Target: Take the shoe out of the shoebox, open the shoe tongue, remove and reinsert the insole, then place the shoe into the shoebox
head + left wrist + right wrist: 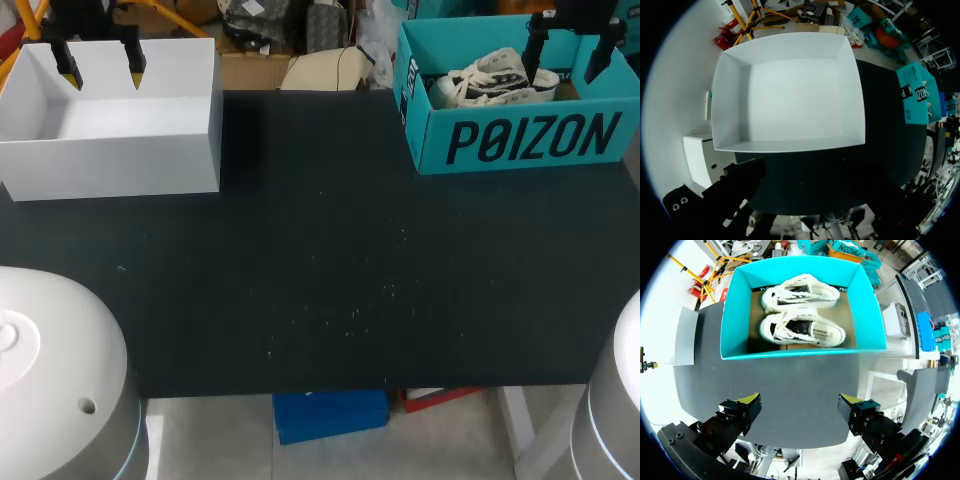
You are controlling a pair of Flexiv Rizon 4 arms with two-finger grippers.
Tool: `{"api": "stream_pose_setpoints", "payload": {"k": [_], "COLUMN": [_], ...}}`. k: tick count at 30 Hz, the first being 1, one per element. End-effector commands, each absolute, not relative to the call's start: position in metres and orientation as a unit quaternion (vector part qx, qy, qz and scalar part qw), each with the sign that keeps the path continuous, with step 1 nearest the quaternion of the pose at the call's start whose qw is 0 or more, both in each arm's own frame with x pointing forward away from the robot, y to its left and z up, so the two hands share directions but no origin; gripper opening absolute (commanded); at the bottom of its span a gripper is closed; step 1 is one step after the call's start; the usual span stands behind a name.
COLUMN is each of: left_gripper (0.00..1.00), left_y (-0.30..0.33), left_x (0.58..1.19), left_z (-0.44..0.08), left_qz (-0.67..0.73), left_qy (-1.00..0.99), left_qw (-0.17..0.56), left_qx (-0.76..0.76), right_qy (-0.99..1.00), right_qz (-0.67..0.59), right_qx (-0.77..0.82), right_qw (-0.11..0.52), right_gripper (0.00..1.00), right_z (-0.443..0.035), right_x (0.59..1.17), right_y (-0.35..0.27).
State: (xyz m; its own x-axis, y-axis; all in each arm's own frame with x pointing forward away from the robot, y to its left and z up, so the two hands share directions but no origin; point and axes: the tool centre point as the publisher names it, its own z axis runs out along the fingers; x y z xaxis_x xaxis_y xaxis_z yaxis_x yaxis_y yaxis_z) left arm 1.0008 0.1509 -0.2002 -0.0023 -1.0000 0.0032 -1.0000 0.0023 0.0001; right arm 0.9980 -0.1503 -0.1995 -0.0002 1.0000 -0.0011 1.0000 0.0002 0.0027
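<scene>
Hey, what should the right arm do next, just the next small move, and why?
Probably lower the right gripper, which is open and hangs above the teal shoebox, toward the nearer shoe. That shoe lies inside beside a second shoe, and nothing is held yet, so taking one out looks like the first step.

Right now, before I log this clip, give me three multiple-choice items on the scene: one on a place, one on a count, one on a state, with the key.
1. Where do the shoes lie relative to the teal shoebox?
A inside it
B beside it
C on top of it

2. How many shoes show?
A one
B two
C three

3. The right hand is:
A shut on a shoe
B shut on the box wall
C open

Key:
1 A: the right wrist view shows them within its walls.
2 B: a pair lies side by side.
3 C: it stands wide open, touching nothing.
</scene>
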Motion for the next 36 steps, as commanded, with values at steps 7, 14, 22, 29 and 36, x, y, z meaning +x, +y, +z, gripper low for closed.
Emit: {"api": "stream_pose_setpoints", "payload": {"k": [7,14,22,29,36], "left_gripper": [1.00,1.00,1.00,1.00,1.00], "left_y": [0.150,0.150,0.150,0.150,0.150], "left_x": [1.001,1.001,1.001,1.001,1.001], "left_z": [-0.200,-0.200,-0.200,-0.200,-0.200], "left_qz": [0.000,0.000,0.000,0.000,0.000], "left_qy": [-0.708,-0.708,-0.708,-0.708,-0.708], "left_qw": [0.001,0.001,0.001,0.001,0.001], "left_qx": [0.707,0.707,0.707,0.707,0.707], "right_qy": [0.707,0.897,0.963,0.963,0.971], "right_qz": [0.000,-0.038,-0.008,-0.008,0.008], "right_qx": [0.707,0.425,0.230,0.230,0.193], "right_qw": [0.001,0.120,0.139,0.139,0.140], "right_gripper": [1.00,1.00,1.00,1.00,1.00], "right_z": [-0.200,-0.198,-0.196,-0.196,-0.198], "right_x": [0.999,0.994,0.982,0.982,0.996], "right_y": [-0.150,-0.143,-0.150,-0.150,-0.152]}}
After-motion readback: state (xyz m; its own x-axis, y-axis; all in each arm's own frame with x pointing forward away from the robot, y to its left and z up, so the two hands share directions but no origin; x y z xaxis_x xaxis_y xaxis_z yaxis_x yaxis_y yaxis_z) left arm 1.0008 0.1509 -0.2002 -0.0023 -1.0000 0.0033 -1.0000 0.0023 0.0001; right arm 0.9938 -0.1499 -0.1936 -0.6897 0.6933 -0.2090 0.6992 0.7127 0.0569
